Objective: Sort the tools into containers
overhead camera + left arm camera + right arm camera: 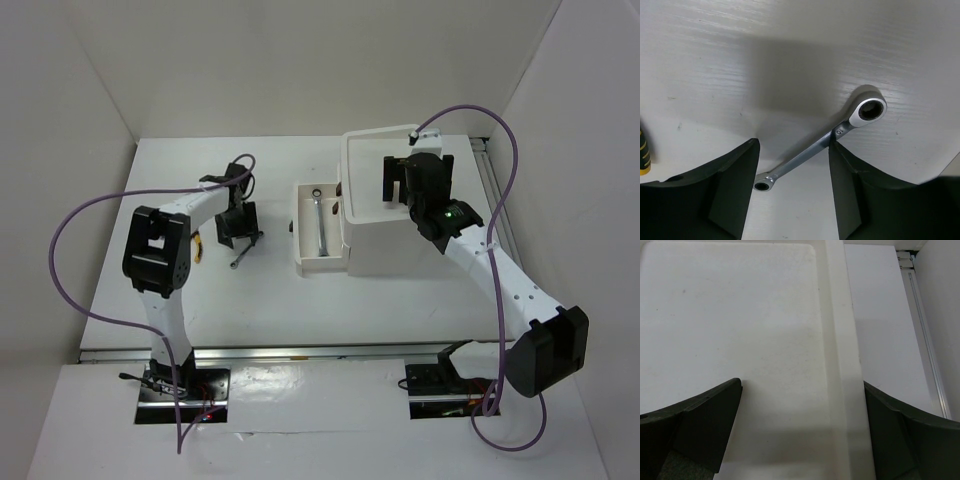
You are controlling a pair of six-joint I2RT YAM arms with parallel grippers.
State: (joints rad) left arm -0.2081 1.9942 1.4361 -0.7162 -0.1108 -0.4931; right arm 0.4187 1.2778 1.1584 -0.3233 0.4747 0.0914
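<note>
A silver ratchet wrench [815, 149] lies slantwise on the white table, its ring head [869, 109] at the upper right. My left gripper [794, 167] is open and low over it, with the shaft between the fingers. In the top view the left gripper [240, 238] stands over this wrench [243, 256]. A second silver wrench [318, 222] lies in the pulled-out drawer [303, 262] of the white cabinet [395, 250]. My right gripper [415, 185] is open and empty above the cabinet's top tray [740, 315], near its right rim [840, 340].
A yellow-and-dark handle [644, 155] shows at the left edge of the left wrist view, and by the left arm in the top view [198, 247]. A metal rail [925, 340] runs along the table's right side. White walls enclose the table.
</note>
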